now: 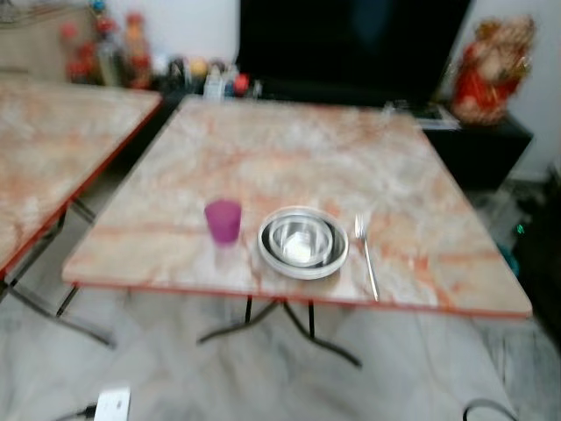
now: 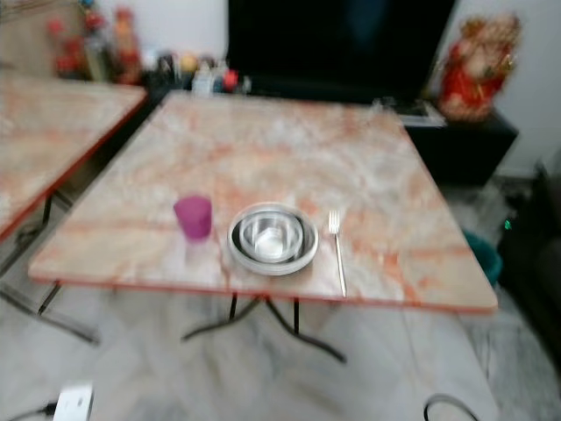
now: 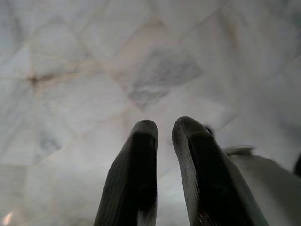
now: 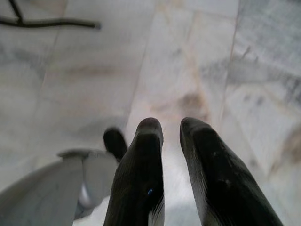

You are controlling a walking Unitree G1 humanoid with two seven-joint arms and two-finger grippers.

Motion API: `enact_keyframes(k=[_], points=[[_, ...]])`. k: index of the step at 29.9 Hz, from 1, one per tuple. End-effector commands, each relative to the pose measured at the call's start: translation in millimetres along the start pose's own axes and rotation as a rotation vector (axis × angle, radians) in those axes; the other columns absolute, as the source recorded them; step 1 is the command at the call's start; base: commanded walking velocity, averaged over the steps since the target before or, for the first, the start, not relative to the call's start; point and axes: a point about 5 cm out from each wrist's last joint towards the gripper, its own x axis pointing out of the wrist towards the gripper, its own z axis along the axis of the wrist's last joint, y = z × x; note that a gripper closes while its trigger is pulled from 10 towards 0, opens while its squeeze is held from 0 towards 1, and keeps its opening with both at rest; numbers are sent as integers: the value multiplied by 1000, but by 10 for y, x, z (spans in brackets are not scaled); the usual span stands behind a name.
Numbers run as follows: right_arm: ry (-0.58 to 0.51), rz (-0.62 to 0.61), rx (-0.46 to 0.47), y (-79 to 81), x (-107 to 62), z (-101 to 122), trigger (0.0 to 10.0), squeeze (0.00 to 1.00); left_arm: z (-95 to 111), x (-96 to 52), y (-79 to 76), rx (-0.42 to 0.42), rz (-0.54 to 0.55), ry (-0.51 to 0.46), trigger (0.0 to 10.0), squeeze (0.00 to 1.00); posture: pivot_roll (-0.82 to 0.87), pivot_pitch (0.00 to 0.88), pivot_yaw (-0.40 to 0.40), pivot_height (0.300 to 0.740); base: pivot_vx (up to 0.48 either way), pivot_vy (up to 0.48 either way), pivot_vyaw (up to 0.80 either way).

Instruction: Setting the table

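1 pink cup (image 1: 223, 220). 1 shiny bowl (image 1: 302, 239) in 1 larger steel dish. 1 fork (image 1: 366, 254). 2 tables: 1 w/ dishes (image 1: 289, 149), 1 on left (image 1: 53, 149).

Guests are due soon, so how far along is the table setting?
One place looks laid near the table's front edge: a purple cup, a steel bowl in a larger steel dish beside it, and a fork on the far side. Nothing is in hand: both hands hang over the floor. Other places remain unset.
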Motion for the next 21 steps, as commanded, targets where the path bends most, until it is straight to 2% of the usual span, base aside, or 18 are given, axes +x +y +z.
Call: enact_keyframes(k=[1, 8, 12, 21], points=[[-11, -23, 4, -66, -2, 51, 10000, 0, -49, -4, -16, 13, -3, 23, 10000, 0, -18, 90, -64, 740, 0, 337, 0], [-13, -21, 15, -50, 2, 58, 10000, 0, -46, -4, -3, 19, 1, 25, 10000, 0, -14, 96, -58, 740, 0, 336, 0], [-9, -14, 19, -27, 6, 52, 10000, 0, -43, -5, 15, 23, 6, 26, 10000, 0, -9, 100, -50, 740, 0, 337, -800], [-20, -12, 30, -4, 9, 55, 10000, 0, -36, -5, 33, 33, 8, 27, 10000, 0, 4, 100, -34, 740, 0, 340, 0]])
